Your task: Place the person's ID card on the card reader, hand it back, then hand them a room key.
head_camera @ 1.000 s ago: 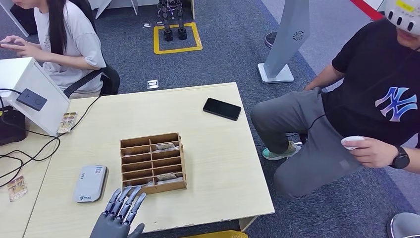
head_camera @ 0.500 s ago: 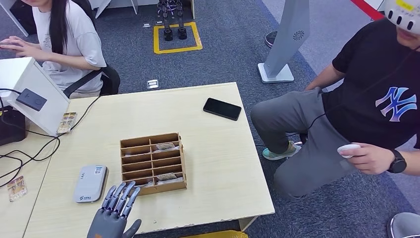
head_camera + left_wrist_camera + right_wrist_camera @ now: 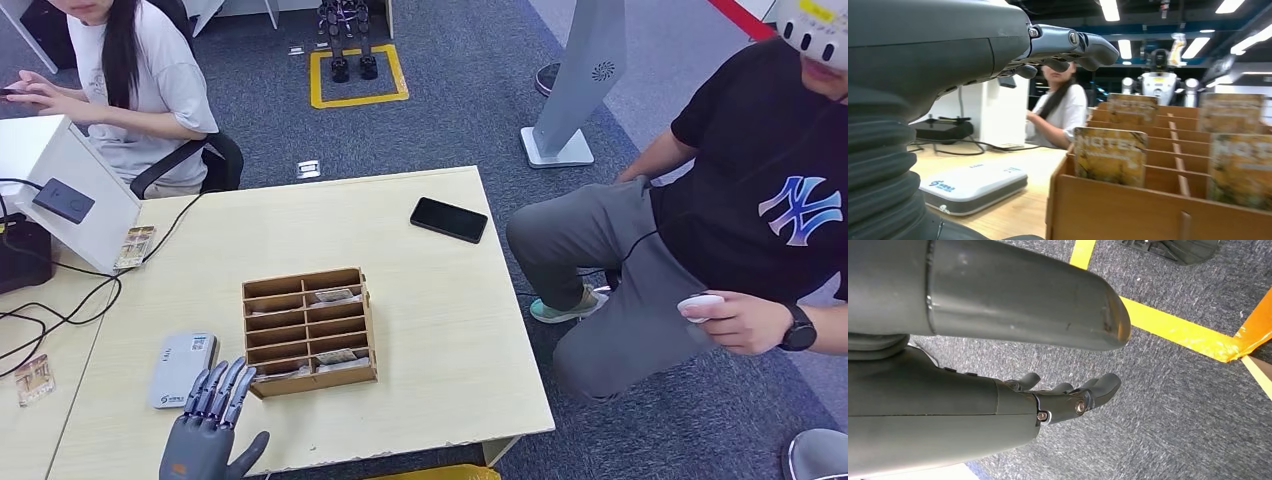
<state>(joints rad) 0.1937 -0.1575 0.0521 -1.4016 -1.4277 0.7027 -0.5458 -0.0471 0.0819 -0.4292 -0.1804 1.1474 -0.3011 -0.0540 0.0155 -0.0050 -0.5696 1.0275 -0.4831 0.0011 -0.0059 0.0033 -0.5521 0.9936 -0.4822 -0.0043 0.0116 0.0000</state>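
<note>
My left hand (image 3: 205, 432) hovers over the table's near edge with fingers stretched out and apart, holding nothing, between the grey card reader (image 3: 183, 369) and the wooden slotted key box (image 3: 308, 329). In the left wrist view the hand (image 3: 1068, 47) is above the card reader (image 3: 973, 185), with hotel key cards (image 3: 1110, 155) standing in the box's slots. My right hand (image 3: 1068, 395) hangs beside my body over the carpet, fingers loosely extended and empty. Loose cards lie at the far left (image 3: 34, 378) and by the white box (image 3: 134, 246).
A person in a black shirt (image 3: 770, 200) sits right of the table, holding a small white object (image 3: 700, 302). Another person (image 3: 130, 80) sits behind the far left corner. A black phone (image 3: 448, 219) lies near the table's far right. Cables and a white box (image 3: 60, 185) crowd the left side.
My left hand has moved a little farther out over the table and slightly left, away from the key box. The seated person's hand has shifted a little.
</note>
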